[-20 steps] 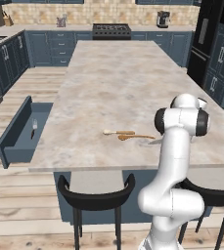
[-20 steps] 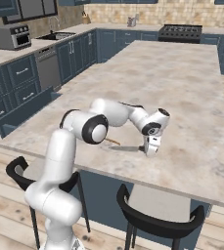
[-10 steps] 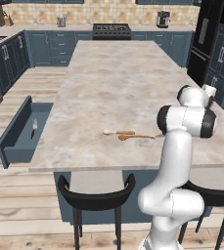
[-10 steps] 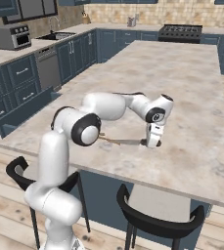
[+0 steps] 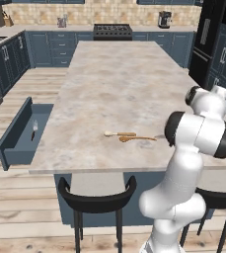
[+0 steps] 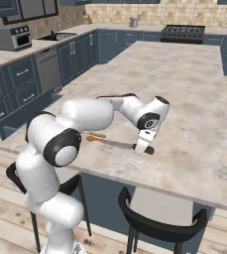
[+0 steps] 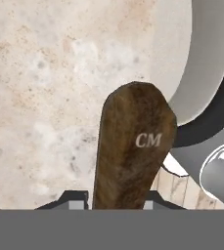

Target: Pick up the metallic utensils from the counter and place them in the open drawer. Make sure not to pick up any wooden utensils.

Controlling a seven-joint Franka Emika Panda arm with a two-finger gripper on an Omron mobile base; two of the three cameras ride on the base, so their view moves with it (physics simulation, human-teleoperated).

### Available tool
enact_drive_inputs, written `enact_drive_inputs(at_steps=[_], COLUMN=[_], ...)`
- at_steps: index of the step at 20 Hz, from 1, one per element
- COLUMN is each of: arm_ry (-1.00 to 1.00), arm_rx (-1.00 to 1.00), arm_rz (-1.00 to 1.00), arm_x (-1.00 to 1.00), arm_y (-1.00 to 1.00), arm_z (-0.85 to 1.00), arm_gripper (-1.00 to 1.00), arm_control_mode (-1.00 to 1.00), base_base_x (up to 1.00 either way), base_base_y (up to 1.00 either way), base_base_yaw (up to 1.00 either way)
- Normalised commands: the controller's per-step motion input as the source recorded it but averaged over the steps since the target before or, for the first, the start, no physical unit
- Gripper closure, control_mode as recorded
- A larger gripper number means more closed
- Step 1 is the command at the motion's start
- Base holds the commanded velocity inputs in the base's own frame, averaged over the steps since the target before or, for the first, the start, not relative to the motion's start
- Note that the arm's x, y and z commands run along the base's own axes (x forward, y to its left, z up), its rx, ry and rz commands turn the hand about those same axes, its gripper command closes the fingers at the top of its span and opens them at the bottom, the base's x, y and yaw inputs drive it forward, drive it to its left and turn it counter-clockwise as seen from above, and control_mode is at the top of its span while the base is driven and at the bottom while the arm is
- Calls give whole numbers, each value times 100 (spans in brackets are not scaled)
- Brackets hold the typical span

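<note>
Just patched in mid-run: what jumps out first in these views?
The gripper is shut on the knife by its dark brown handle, near the front edge of the island counter. Two wooden spoons lie beside the blade. The open drawer at the island's left end already holds a thin silver utensil.

Arm reaches forward, bent low; gripper [image 6: 143, 147] points down, fingers [image 7: 74, 199] clamped on knife handle [image 7: 133, 146].
</note>
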Motion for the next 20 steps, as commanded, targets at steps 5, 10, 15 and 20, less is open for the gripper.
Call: enact_drive_inputs(at_steps=[5, 10, 15, 20], arm_ry=[-12, -8, -3, 0], arm_rx=[-17, -2, 0, 0], arm_rz=[-7, -2, -33, -65], arm_x=[-69, -17, -13, 13], arm_y=[50, 24, 18, 20], arm_z=[31, 45, 41, 5], arm_gripper=[100, 100, 100, 100], arm_control_mode=[-100, -100, -100, -100], base_base_x=[0, 0, 0, 0], base_base_y=[0, 0, 0, 0], base_base_yaw=[0, 0, 0, 0])
